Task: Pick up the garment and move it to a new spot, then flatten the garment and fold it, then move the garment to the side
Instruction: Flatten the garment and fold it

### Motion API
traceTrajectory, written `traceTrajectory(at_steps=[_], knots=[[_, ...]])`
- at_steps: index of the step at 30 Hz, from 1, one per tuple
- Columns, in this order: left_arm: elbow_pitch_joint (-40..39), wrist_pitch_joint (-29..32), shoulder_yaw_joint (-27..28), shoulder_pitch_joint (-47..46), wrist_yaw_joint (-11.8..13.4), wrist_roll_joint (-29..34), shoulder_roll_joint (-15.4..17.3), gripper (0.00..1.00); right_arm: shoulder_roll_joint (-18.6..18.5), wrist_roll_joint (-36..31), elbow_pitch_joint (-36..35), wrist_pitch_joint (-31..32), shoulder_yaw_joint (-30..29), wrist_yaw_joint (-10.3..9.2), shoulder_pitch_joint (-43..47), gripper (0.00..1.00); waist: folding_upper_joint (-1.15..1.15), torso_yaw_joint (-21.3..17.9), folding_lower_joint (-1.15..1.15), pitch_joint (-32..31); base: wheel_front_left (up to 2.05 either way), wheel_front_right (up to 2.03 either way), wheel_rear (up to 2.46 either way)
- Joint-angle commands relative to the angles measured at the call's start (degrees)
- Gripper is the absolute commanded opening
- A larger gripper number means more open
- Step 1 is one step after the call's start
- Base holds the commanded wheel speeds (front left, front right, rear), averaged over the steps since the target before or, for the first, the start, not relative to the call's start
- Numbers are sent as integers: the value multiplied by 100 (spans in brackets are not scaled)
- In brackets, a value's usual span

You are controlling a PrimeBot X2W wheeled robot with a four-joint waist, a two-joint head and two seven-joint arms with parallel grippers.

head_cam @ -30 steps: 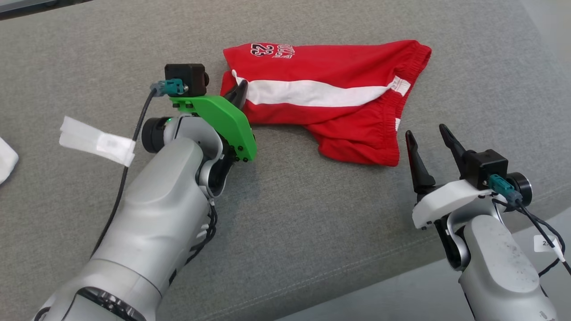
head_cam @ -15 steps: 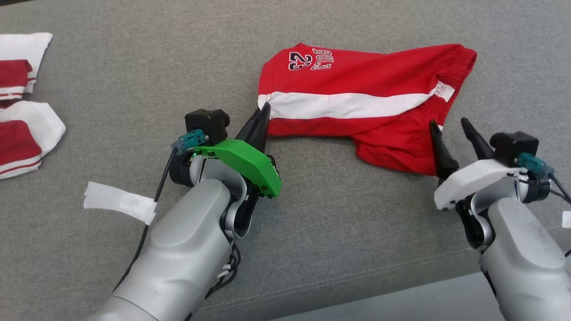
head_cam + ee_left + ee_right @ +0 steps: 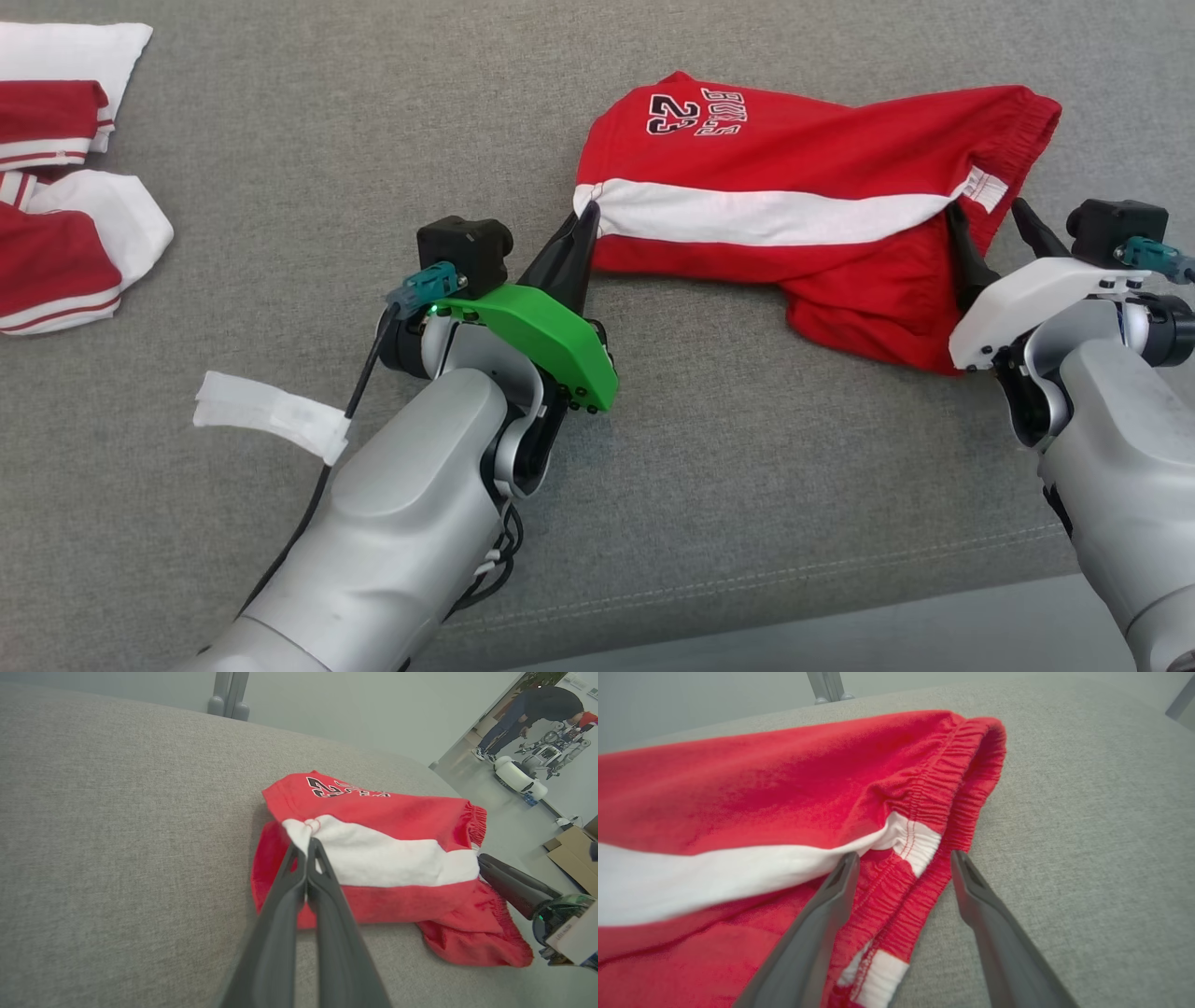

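On the grey cushion, your left gripper pinches the red shorts at the white stripe, so close your wide-open right gripper squarely over the waistband before lifting.

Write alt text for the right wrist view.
The right claw stands open with the elastic waistband of red shorts between its fingers, not yet closed. A white side stripe runs left across the shorts, which lie on grey upholstery.
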Motion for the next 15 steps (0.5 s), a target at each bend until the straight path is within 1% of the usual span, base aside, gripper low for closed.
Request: traceTrajectory(at_steps=[1,7,15], knots=[[-43,17,3,-66,54,50,56,0,-56,78,106,-41,94,-2,-125,100,0,32,0,36,0,0,0],[-158,79,-14,-100,108,67,135,0,-123,315,428,-40,532,-2,-464,100,0,61,0,126,0,0,0],[-272,127,-48,-96,149,79,175,0,-221,609,681,-90,1145,-2,-842,100,0,85,0,189,0,0,0]])
